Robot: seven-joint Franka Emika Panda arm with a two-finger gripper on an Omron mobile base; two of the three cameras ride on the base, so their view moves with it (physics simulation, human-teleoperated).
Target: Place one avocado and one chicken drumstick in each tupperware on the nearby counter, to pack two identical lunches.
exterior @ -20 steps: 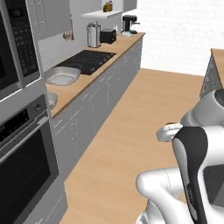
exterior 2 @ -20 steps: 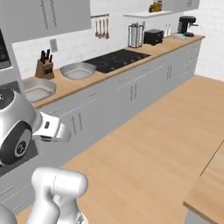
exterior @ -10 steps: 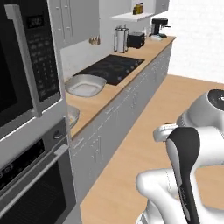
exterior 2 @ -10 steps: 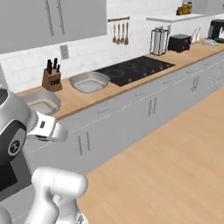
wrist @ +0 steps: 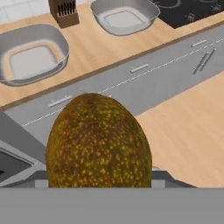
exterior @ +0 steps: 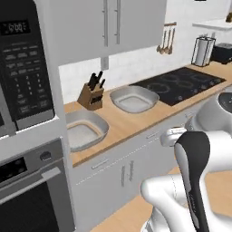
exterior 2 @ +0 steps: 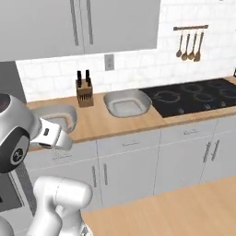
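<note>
A dark olive-brown speckled avocado (wrist: 99, 142) stands upright at the bottom of the hand view, with my gripper (wrist: 99, 177) shut on it; its fingers are visible on either side of the fruit. Two light grey tupperwares rest on the tan counter (exterior: 122, 124). The left tupperware (exterior: 84, 131) (exterior 2: 57, 115) (wrist: 33, 54) lies near the oven, the right tupperware (exterior: 134, 99) (exterior 2: 126, 102) (wrist: 124, 15) beside the cooktop. Both show bare bottoms. The chicken drumstick is out of view.
A knife block (exterior: 90, 95) (exterior 2: 84, 92) stands at the wall between the containers. The black cooktop (exterior: 181, 84) (exterior 2: 193, 97) lies to the right. A microwave (exterior: 25, 81) and oven (exterior: 31, 190) rise at the left. Utensils (exterior 2: 189, 44) hang on the tiles.
The whole picture has shifted: the base has moved up to and turned toward the counter, so both tupperwares now sit close and near the middle. The arm's pose looks the same.
</note>
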